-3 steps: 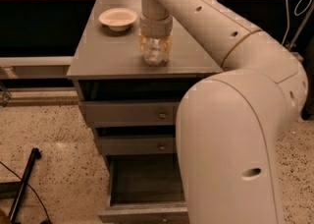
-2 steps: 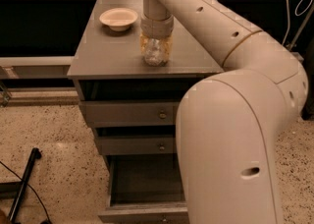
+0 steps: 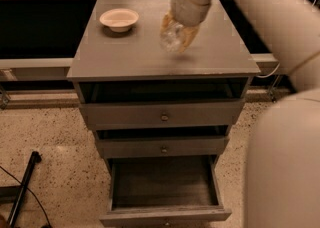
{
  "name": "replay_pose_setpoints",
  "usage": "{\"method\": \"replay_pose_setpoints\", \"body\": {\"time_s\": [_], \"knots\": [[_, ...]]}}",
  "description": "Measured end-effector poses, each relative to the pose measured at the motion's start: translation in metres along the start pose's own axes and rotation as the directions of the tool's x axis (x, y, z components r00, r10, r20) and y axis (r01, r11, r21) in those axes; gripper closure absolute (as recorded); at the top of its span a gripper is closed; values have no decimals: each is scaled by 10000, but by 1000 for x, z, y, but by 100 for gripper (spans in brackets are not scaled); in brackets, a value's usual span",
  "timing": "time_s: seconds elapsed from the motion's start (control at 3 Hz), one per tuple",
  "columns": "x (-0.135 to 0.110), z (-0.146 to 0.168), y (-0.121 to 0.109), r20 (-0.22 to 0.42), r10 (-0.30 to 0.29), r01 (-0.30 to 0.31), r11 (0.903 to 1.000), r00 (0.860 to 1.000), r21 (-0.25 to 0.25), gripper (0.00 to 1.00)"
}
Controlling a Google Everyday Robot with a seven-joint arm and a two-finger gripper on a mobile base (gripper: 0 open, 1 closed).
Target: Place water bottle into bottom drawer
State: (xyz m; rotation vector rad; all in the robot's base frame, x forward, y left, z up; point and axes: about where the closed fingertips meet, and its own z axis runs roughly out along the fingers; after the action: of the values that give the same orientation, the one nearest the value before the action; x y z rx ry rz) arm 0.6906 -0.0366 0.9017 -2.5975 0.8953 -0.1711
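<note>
One step gained: clamps the water bottle [image 3: 170, 39] in the gripper [image 3: 178, 32], now lifted and tilted off the cabinet top [image 3: 130, 54] beneath, ready for the open bottom drawer [image 3: 165, 186] well below.

No writing, brand, number or sign can be read anywhere, not even on the small clear crinkled plastic water bottle [image 3: 170, 35] clasped by the gripper [image 3: 180, 34] above the grey tabletop [image 3: 130, 54].

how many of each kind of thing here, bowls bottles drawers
bowls: 1, the cream bowl
bottles: 1, the water bottle, held in the hand above the cabinet top
drawers: 3, the bottom drawer open
total: 5
</note>
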Motion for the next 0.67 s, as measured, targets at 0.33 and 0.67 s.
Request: {"method": "replay_pose_setpoints", "body": {"time_s": [0.33, 0.67], "knots": [[1, -105, 72, -1981, 2695, -2530, 9618, 9424, 1050, 100], [3, -160, 132, -4037, 4151, -3783, 9097, 8153, 1712, 100]]}}
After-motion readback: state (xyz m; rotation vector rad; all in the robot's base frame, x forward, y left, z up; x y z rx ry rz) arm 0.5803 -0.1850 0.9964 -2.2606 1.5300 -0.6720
